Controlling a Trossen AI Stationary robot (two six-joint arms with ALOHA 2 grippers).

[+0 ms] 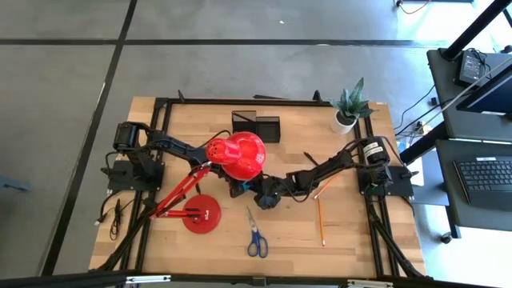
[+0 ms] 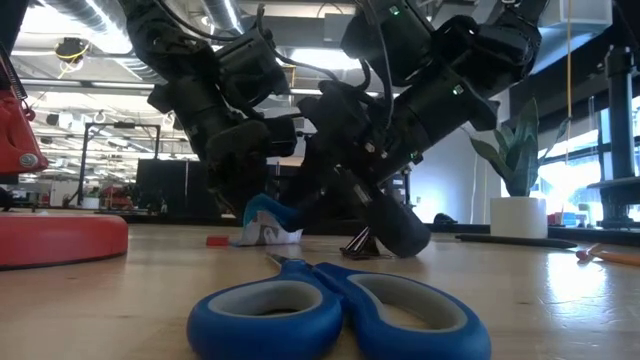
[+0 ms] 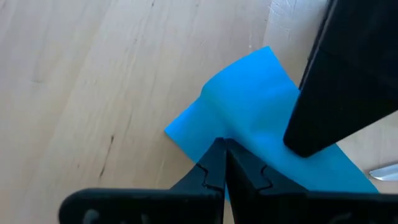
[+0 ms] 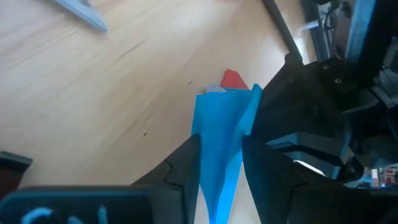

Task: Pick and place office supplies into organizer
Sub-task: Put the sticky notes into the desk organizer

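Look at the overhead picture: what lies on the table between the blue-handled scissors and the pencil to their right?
Nothing: in the high view the stretch between the scissors and the pencil is bare wooden tabletop.

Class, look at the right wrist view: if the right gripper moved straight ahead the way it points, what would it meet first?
The right gripper already has blue paper between its open fingers; beyond it, probably the small red piece on the table.
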